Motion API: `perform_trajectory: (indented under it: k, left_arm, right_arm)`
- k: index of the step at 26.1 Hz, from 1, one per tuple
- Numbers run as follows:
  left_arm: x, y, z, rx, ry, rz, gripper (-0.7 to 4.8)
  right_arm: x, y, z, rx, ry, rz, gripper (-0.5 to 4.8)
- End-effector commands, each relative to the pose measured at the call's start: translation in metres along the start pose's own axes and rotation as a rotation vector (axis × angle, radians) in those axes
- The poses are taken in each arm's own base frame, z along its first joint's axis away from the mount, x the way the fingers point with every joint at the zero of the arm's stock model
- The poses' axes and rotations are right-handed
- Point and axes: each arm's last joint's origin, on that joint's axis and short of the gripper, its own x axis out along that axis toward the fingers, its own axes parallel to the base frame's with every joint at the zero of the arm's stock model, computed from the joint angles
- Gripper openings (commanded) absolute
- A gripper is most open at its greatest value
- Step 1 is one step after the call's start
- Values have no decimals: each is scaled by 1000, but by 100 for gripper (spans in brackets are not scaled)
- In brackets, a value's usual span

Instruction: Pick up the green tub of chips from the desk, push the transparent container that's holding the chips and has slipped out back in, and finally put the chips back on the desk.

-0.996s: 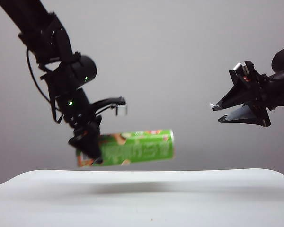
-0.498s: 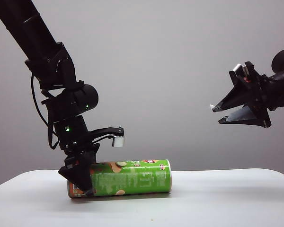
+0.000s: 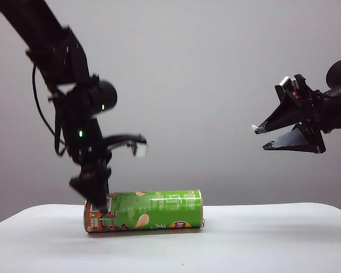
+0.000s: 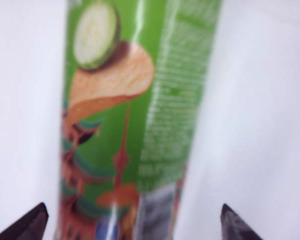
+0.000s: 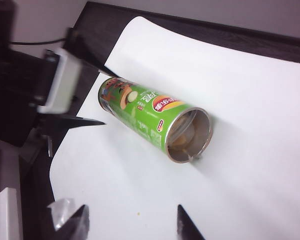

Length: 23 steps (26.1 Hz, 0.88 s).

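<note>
green tub of chips (image 3: 145,211) on desk (image 3: 261,239); left gripper (image 4: 132,225), right gripper (image 5: 130,222) open

The green tub of chips (image 3: 145,211) now lies on the desk (image 3: 261,239); left hand (image 3: 105,187) has released it.

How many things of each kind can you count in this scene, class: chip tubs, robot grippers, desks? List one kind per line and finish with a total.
Green tub of chips, lying on its side: 1
Grippers: 2, the left gripper open above the tub's end, the right gripper open, raised off to the side
Desk: 1
Total: 4
</note>
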Motion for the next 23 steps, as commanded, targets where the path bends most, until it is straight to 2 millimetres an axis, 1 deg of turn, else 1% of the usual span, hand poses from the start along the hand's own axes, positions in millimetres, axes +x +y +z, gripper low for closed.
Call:
perform_trajectory:
  k: [1, 3, 4, 5, 6, 7, 8, 9, 10, 14, 15, 16, 18, 23]
  left_arm:
    - [-29, -6, 1, -52, 22, -21, 479]
    - [-43, -10, 0, -94, 51, -21, 479]
    - [-51, -12, 0, -111, 71, -17, 479]
    - [-58, -14, -1, -122, 88, -11, 479]
    - [-65, -15, -2, -128, 109, -2, 479]
    - [-73, -18, -3, -146, 136, 16, 479]
    - [-80, -19, -3, -161, 159, 39, 479]
    - [-87, -20, -4, -184, 179, 70, 479]
    - [-105, -21, -5, -266, 211, 160, 479]
    - [-139, -32, -8, -427, 161, 271, 479]
    - [-155, -41, -11, -477, 102, 323, 479]
    - [-160, -46, -13, -477, 80, 343, 479]
    - [-182, -73, -27, -478, -8, 428, 479]
    - [-197, -108, -53, -538, -132, 577, 479]
  right_arm:
    - [-1, 3, -1, 18, 15, -9, 217]
    - [-3, 6, -3, 40, 37, -50, 215]
    - [-5, 8, -4, 44, 49, -69, 198]
    - [-7, 11, -5, 44, 64, -90, 149]
    - [-9, 15, -6, 40, 87, -119, 52]
    - [-12, 19, -7, 35, 107, -146, -16]
    - [-14, 23, -8, 34, 126, -174, -1]
    - [-18, 29, -9, 42, 148, -208, -2]
    - [-23, 37, -10, 61, 178, -254, -2]
    - [-34, 56, -12, 75, 197, -265, -2]
    - [-39, 66, -11, 54, 178, -254, -2]
    - [-41, 72, -11, 39, 161, -242, -2]
    - [-54, 95, -11, -51, 81, -237, -2]
    - [-68, 123, -17, -116, -5, -255, -2]
